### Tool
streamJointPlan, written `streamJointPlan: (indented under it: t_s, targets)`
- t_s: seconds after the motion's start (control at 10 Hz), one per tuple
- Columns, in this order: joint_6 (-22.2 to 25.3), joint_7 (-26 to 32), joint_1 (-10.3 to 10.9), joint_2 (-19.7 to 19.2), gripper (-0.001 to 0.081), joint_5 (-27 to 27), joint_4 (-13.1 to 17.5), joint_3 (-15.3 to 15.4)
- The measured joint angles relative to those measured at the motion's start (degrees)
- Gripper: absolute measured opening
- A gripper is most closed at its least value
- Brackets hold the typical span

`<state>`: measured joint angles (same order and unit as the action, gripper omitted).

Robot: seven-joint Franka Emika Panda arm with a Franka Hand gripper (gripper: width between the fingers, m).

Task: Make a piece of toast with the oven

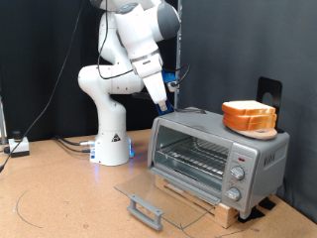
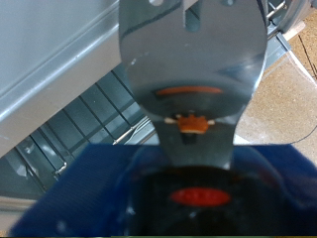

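The silver-grey oven [image 1: 218,151] stands on a wooden board at the exterior view's right. Its glass door [image 1: 158,193] lies folded down flat, with the grey bar handle [image 1: 146,210] at the front. The wire rack [image 1: 198,157] inside is bare. My gripper [image 1: 168,98] hangs in the air just above the oven's top left corner, holding a grey metal tool. In the wrist view the grey tool fills the middle, over the oven's rack [image 2: 89,124]. No separate thin piece of toast can be made out.
A thick orange-brown pile of bread [image 1: 248,117] sits on a wooden plate on the oven's top right. The round knobs [image 1: 236,177] are on the oven's right front. Cables [image 1: 69,144] run past the arm's base [image 1: 111,149], and a dark stand [image 1: 267,91] rises behind the oven.
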<state>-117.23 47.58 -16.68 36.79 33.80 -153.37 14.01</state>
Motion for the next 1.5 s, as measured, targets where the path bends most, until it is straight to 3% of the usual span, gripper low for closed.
streamJointPlan:
  t_s: [1.0, 1.5]
  targets:
    - [-0.31, -0.18, 0.71, 0.71, 0.0396, 0.35, 0.05, 2.52]
    - [-2.75, -2.69, 0.74, 0.66, 0.0396, 1.82, 0.14, 5.22]
